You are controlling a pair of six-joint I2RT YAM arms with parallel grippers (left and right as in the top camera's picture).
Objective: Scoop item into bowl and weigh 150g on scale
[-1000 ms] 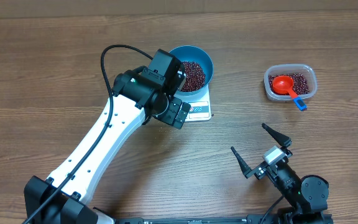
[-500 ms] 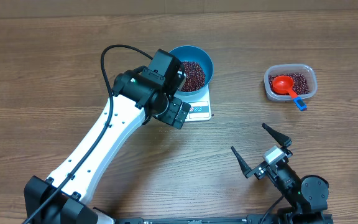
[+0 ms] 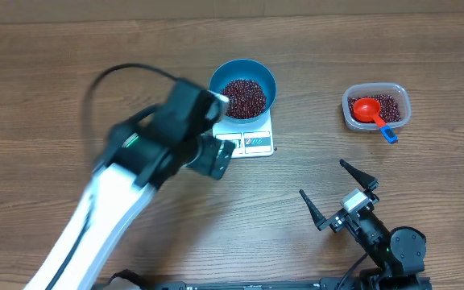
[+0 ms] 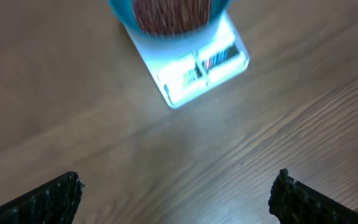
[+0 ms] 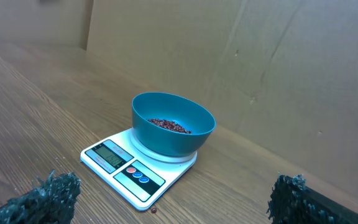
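Dark red-brown beans point(image 3: 244, 95) are heaped in the round deep bright blue bowl point(image 3: 271, 80), far centre of the brown wooden table point(image 3: 47, 72). The bowl stands on the small flat white rectangular scale point(image 3: 252, 142), whose display and buttons are on the near edge. You can't read the display in any view. One stray bean point(image 5: 153, 210) lies on the table just beside the scale's near corner.

More beans fill the clear rounded-rectangular plastic tub point(image 3: 347, 113) at far right, well apart from the scale. A red scoop point(image 3: 366, 110) lies in the tub, and its blue handle tip point(image 3: 388, 134) pokes out over the near rim.

Your left gripper point(image 3: 216, 155) is close to the scale's near-left side, with the arm blurred in the overhead. The wrist view shows its fingers spread wide with nothing between them. Your right gripper point(image 3: 322, 178) is at near right, well apart from the tub and scale, also spread wide and empty.
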